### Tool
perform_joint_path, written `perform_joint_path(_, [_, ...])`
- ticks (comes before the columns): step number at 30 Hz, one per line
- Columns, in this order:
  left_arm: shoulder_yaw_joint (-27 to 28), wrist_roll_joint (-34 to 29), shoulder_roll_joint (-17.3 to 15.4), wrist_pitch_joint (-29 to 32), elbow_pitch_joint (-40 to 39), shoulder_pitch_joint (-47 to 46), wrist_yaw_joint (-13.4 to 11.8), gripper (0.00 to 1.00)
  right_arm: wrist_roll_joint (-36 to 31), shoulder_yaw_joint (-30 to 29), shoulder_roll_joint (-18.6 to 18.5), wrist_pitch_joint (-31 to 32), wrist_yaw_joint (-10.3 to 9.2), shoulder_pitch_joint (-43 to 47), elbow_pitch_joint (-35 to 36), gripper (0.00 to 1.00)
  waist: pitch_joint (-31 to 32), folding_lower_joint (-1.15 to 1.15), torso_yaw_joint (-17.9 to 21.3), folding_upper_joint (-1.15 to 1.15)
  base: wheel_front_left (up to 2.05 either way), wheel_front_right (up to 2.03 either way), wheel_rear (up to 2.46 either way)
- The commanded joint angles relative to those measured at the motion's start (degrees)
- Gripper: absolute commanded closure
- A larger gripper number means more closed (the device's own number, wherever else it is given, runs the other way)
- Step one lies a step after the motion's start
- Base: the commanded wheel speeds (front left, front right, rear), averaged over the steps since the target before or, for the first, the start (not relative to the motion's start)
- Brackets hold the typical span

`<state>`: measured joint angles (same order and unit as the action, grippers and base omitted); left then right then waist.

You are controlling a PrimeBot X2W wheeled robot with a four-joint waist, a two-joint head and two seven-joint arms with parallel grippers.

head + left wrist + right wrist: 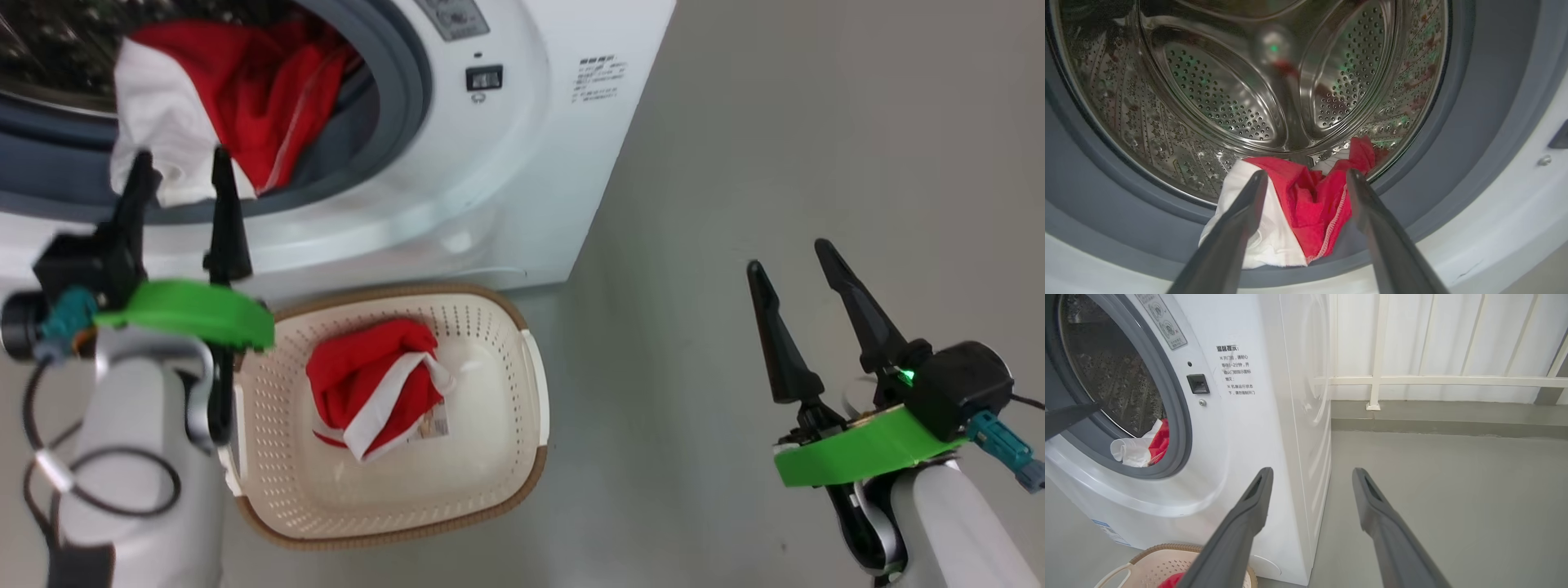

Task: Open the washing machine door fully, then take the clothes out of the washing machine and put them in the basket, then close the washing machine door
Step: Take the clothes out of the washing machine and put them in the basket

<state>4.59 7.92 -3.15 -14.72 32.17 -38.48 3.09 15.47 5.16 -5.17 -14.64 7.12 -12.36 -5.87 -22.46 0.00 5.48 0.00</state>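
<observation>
The left gripper (181, 155), fingers spread, points at the red-and-white fabric garment (245, 98) draped over the grey ring (400, 106) of the white washing machine (522, 163) ahead — lined up to pinch, I'd say. Below it sits the cream perforated basket (490, 457), one red bundle (367, 384) inside. The right gripper (786, 255), also spread, hangs over grey floor (775, 122).

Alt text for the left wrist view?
The open left gripper points at a red and white garment draped over the grey rubber ring at the mouth of the washing machine. The perforated steel drum lies behind it.
</observation>
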Motion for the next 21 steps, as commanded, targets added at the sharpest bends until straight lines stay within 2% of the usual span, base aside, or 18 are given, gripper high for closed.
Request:
perform_joint_path(1, [1.16,-0.8,-2.43,-0.28,0.34,-2.85,0.1,0.0,0.45,1.96,-0.44,-0.36,0.36,-1.28,1.47,0.0,-4.38,0.0,-0.49,0.0,0.0,0.0,0.0])
perform_joint_path(8, [1.27,-0.86,-5.0,2.39,9.99,-14.91,-1.34,0.0,0.77,3.71,-0.5,-0.36,0.36,-4.09,1.44,0.0,-9.66,0.0,0.24,0.0,0.0,0.0,0.0])
perform_joint_path(12, [1.44,0.07,-5.7,3.97,13.19,-19.81,-0.67,0.0,0.99,4.41,-0.6,-0.36,0.36,-5.06,0.92,0.0,-11.63,0.0,0.63,0.0,0.0,0.0,0.0])
perform_joint_path(16, [0.99,0.6,-7.03,9.39,18.48,-25.77,0.04,0.0,1.36,5.29,-0.58,-0.36,0.36,-6.19,0.22,0.0,-13.52,0.0,1.23,0.0,0.0,0.0,0.0])
perform_joint_path(21, [-0.12,0.1,-8.63,17.43,24.39,-31.6,-0.45,0.0,1.69,6.73,-0.54,-0.36,0.36,-7.02,-0.6,0.0,-14.01,0.0,2.25,0.0,0.0,0.0,0.0])
